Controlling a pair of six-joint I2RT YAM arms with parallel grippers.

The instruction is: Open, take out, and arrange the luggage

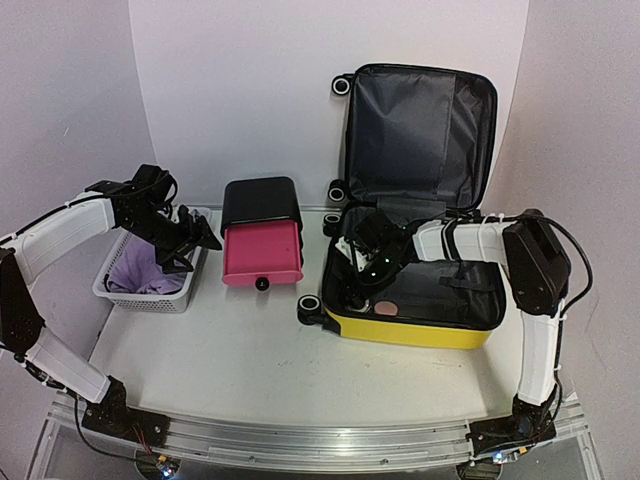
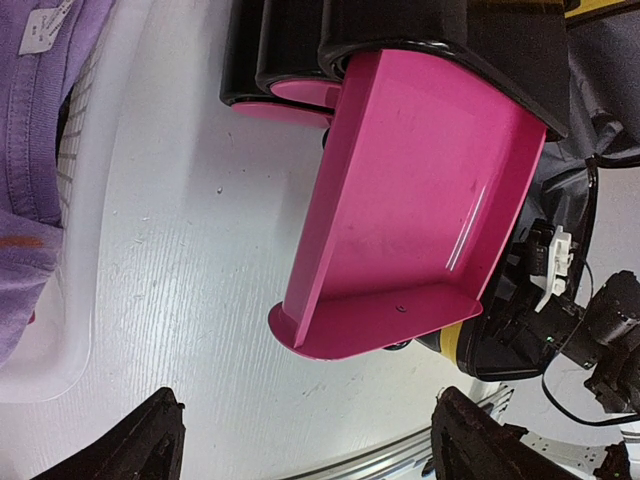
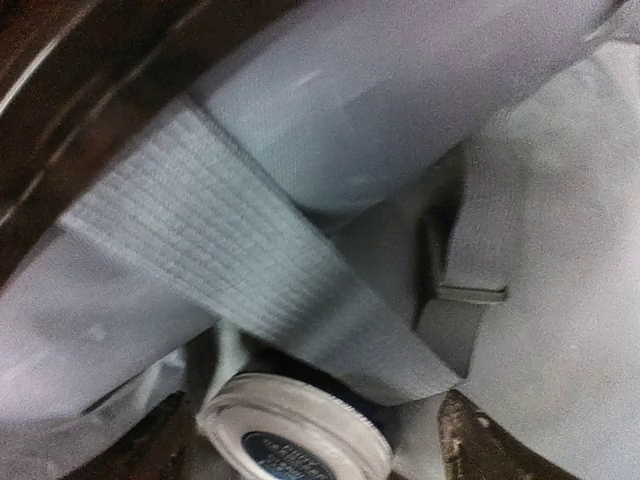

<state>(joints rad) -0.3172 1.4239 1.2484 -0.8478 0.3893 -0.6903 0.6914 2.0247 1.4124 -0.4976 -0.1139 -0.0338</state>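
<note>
Yellow luggage (image 1: 400,330) (dark grey lining (image 1: 420,110)), pink drawer (image 1: 262,255), lilac cloth (image 1: 135,272)

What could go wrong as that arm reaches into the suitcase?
1. The strap lies beside the small round jar that the open right gripper straddles, so a lift may snag on it.
2. The jar sits low in the soft lining of the suitcase, so the grip might slip or pinch fabric instead.

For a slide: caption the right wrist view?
Open right gripper above a small round white-rimmed jar beside a grey woven strap inside the grey-lined luggage.
</note>
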